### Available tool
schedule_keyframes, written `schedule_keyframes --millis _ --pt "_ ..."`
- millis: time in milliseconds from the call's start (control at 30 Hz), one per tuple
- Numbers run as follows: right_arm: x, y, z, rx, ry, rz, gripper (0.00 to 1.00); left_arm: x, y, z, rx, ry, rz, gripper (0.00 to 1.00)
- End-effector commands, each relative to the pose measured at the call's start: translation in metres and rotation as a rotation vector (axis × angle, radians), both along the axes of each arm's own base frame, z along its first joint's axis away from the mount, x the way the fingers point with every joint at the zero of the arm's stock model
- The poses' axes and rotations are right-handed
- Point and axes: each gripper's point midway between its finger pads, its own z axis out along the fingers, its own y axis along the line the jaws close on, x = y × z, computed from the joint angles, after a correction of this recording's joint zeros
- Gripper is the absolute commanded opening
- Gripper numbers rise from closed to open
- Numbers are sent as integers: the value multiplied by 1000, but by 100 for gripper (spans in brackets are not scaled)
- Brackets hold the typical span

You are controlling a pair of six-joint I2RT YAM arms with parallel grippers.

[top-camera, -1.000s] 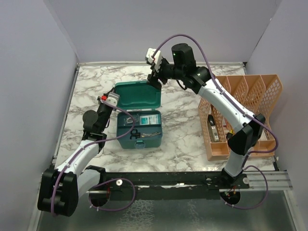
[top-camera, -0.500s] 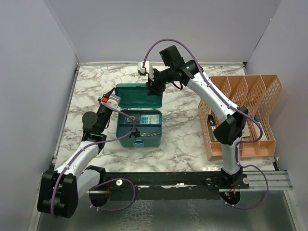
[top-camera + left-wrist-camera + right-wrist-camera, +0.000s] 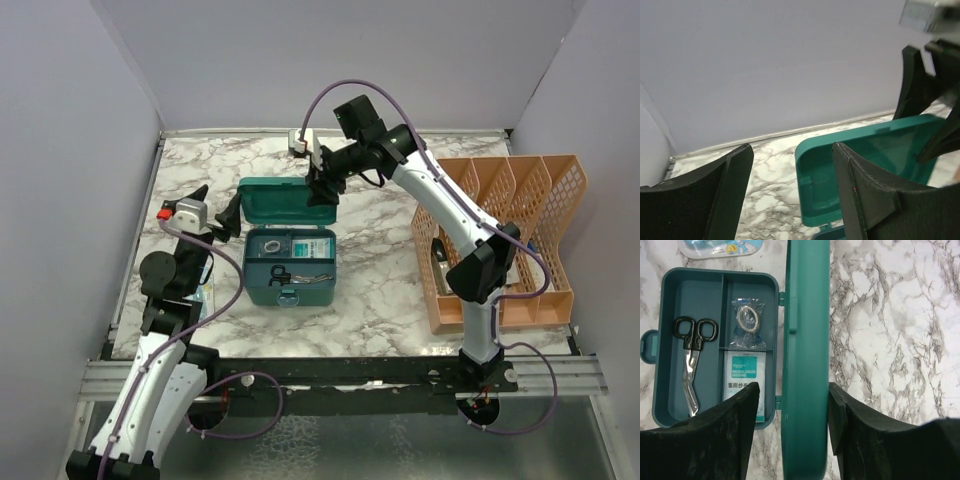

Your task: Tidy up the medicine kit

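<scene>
The teal medicine kit [image 3: 290, 265] lies open mid-table, its lid [image 3: 288, 200] standing upright. Its divided tray holds black-handled scissors [image 3: 690, 355], a gauze packet [image 3: 744, 385] and a small clear bag [image 3: 747, 322]. My right gripper [image 3: 322, 185] straddles the lid's top edge [image 3: 805, 365]. One finger touches the lid and a gap shows at the other, so it is open. My left gripper [image 3: 215, 207] hangs open and empty left of the kit, facing the lid's inside [image 3: 865, 155].
An orange mesh file rack [image 3: 500, 240] stands at the right, a dark item [image 3: 443, 265] in its near slot. A light blue packet [image 3: 720, 246] lies on the marble beside the kit's left side. Grey walls close the back and sides.
My left arm has pulled back to the left, away from the kit, and its gripper has opened. My right gripper has come down over the lid's top edge.
</scene>
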Motion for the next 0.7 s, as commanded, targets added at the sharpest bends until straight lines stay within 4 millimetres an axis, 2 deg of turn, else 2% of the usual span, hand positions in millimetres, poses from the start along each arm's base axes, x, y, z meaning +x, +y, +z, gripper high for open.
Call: schedule_keyframes --millis 0,33,133,300,400,500,600,667 --pt "-33 0 30 64 22 52 59 -23 -1 4 -216 205 -35 69" --pt "-38 0 33 73 18 62 61 -28 -2 15 -236 214 -43 70" --pt "-58 1 41 109 22 94 64 -37 -4 30 -257 240 -66 72" --pt "-96 -4 44 157 80 142 67 -37 5 52 -303 262 -13 74" --pt "-117 -10 45 199 111 147 67 -32 3 56 -319 299 -11 74" --pt "-139 -16 45 242 167 172 67 -25 -8 44 -315 395 -48 77" --pt "-167 -24 58 323 202 236 63 -20 -24 11 -306 535 -105 87" --pt "-172 -29 62 375 218 180 62 -20 -28 -14 -309 631 -104 92"
